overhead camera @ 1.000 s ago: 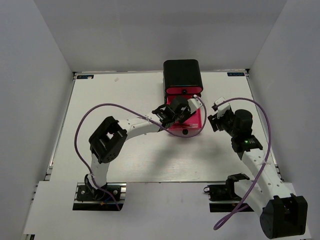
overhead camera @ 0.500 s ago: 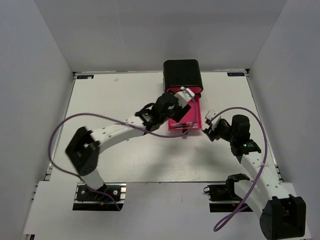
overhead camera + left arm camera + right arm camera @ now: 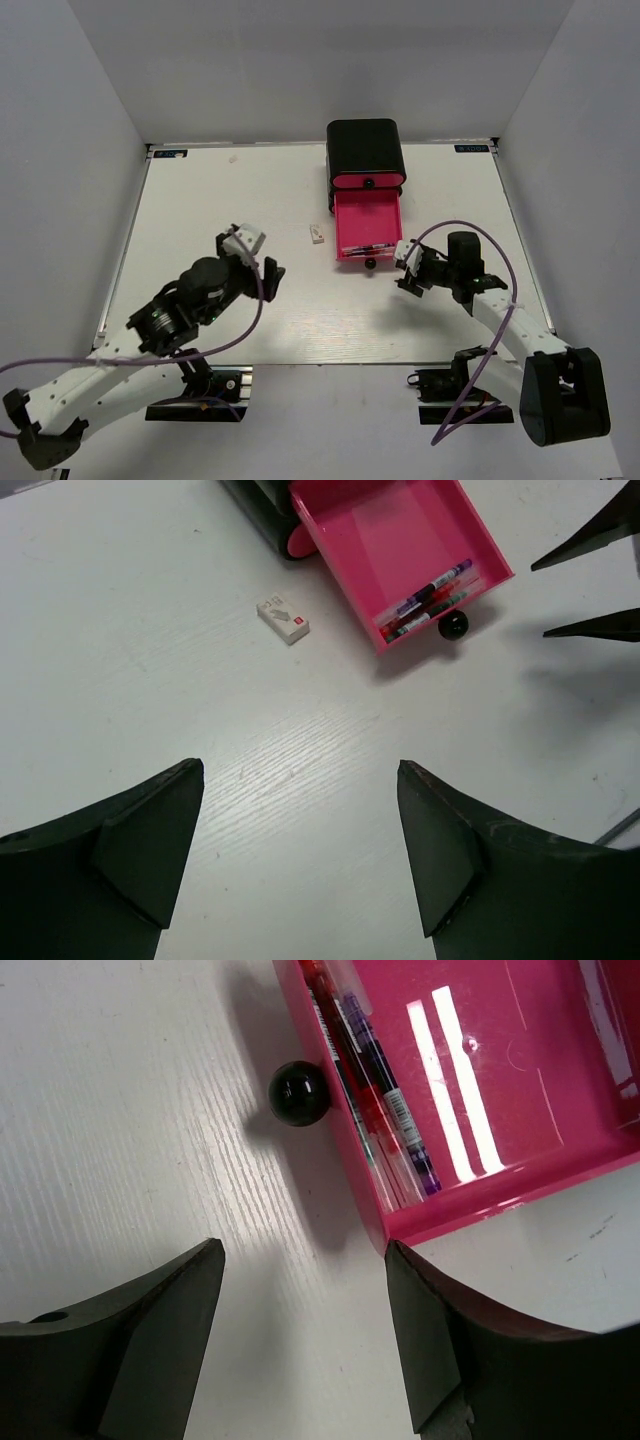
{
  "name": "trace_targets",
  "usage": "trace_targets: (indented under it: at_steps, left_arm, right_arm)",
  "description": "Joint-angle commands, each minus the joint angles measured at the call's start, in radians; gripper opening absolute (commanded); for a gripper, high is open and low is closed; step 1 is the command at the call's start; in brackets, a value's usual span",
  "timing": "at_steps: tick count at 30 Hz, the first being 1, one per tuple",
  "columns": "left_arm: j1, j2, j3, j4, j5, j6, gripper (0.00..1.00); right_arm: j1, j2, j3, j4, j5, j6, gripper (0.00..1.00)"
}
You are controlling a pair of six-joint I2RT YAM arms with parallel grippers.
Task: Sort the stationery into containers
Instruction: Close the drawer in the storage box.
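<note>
Left gripper withdrawn from open drawer to near-left, jaws spread, empty. Right gripper beside knob, likewise spread, empty. Pens inside drawer; white block, probably eraser, on table left. Risk: right finger bumps knob, shifts drawer.

Pens in drawer; eraser left of it.

In the right wrist view the open pink drawer runs off the top and right edges, cutting the pens along its front wall short. The left wrist view shows only a dark corner of the cabinet at its top edge, and the print on the white block is too small to read.
</note>
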Motion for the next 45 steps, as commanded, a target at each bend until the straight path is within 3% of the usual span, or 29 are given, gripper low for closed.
trace_targets:
  at_steps: [1, 4, 18, 28, 30, 33, 34, 37, 39, 45]
  left_arm:
    - [-0.004, -0.133, -0.049, -0.093, -0.029, -0.048, 0.88]
    - [-0.004, -0.22, -0.109, -0.082, -0.049, -0.048, 0.91]
    - [-0.004, -0.229, -0.109, -0.073, -0.032, -0.048, 0.92]
    - [-0.004, -0.22, -0.109, -0.073, -0.032, -0.038, 0.92]
    - [-0.004, -0.22, -0.109, -0.073, -0.032, -0.038, 0.92]
    - [-0.004, -0.229, -0.109, -0.073, -0.032, -0.038, 0.92]
    - [-0.004, -0.229, -0.109, -0.073, -0.032, -0.038, 0.92]
    - [-0.004, -0.229, -0.109, -0.073, -0.032, -0.038, 0.92]
    - [-0.004, -0.229, -0.109, -0.073, -0.032, -0.038, 0.92]
    - [-0.004, -0.229, -0.109, -0.073, -0.032, -0.038, 0.92]
  right_arm:
    - [0.021, 0.04, 0.049, 0.046, 0.004, -0.039, 0.72]
    - [0.032, 0.077, 0.073, 0.048, 0.023, -0.04, 0.72]
    - [0.075, 0.186, 0.142, 0.121, 0.078, -0.109, 0.72]
    - [0.101, 0.342, 0.219, 0.095, 0.144, -0.2, 0.61]
    - [0.102, 0.355, 0.234, 0.091, 0.15, -0.212, 0.56]
    - [0.106, 0.391, 0.283, 0.024, 0.153, -0.235, 0.4]
    - [0.104, 0.405, 0.308, -0.009, 0.152, -0.252, 0.27]
    - [0.106, 0.442, 0.36, -0.108, 0.135, -0.278, 0.05]
    - [0.106, 0.447, 0.401, -0.158, 0.118, -0.296, 0.0]
    - [0.104, 0.424, 0.47, -0.245, 0.069, -0.299, 0.0]
